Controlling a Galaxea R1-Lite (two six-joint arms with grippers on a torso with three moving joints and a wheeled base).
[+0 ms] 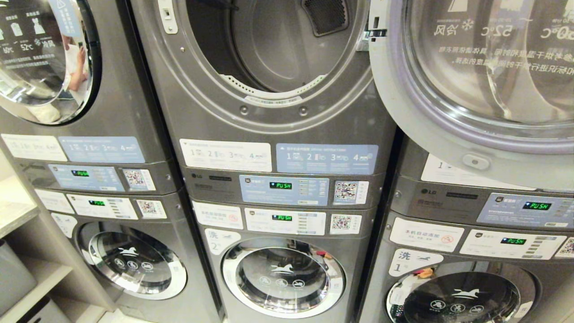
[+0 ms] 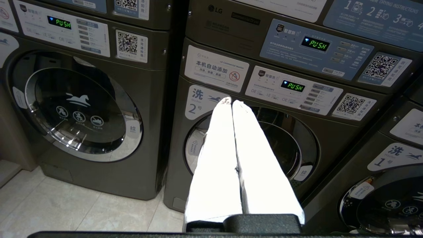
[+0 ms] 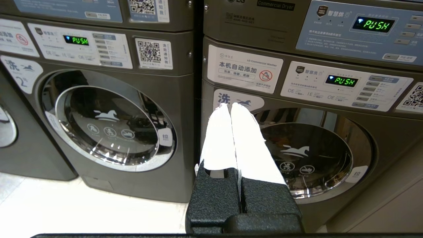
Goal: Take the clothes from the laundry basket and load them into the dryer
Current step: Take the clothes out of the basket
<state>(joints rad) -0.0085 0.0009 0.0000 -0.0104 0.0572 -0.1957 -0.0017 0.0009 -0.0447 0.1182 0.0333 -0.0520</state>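
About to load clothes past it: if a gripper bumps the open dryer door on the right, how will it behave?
The dryer door hangs from a hinge, so it would probably swing rather than flex. Its thick rim and big window suggest some weight. The glossy window likely lets fingers slide.

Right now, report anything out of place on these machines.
Only the middle dryer differs: its door hangs swung open to the right, drum empty. The washer doors below are closed. No spill or damage shows. No laundry basket is in view.
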